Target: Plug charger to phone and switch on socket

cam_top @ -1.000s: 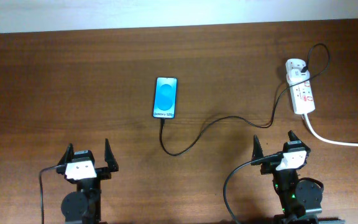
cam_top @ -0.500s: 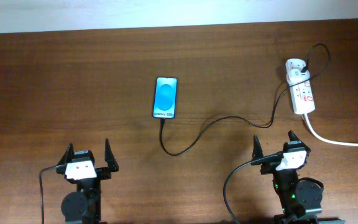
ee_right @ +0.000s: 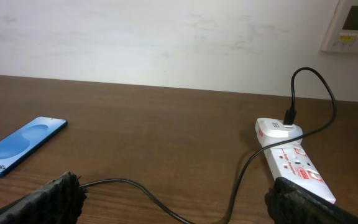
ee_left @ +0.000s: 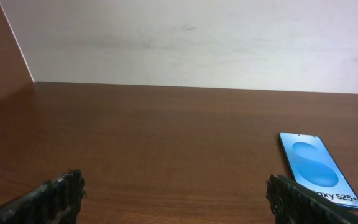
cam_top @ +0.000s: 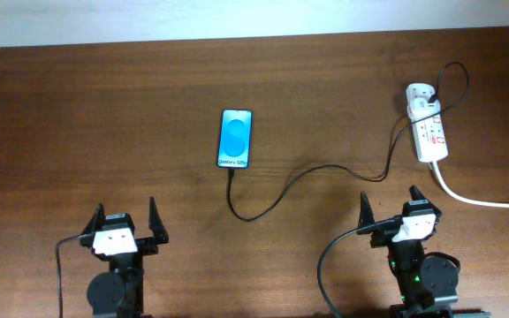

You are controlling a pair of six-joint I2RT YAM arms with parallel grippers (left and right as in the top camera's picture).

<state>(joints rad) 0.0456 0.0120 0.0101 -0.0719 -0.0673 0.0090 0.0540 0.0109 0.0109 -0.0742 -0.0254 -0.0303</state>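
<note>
The phone lies flat at mid-table with its blue screen lit; it also shows as the phone and the phone. The charger's black cable runs from the phone's near end in a loop to the white socket at the right, where its plug sits in the far end. Whether the tip is inside the phone I cannot tell. My left gripper stands open near the front edge, empty. My right gripper is open too, with the cable lying on the table ahead of its fingers.
A thick white cord leaves the socket toward the right edge. A pale wall runs along the table's far side, with a small wall panel on it. Brown wooden tabletop stretches left of the phone.
</note>
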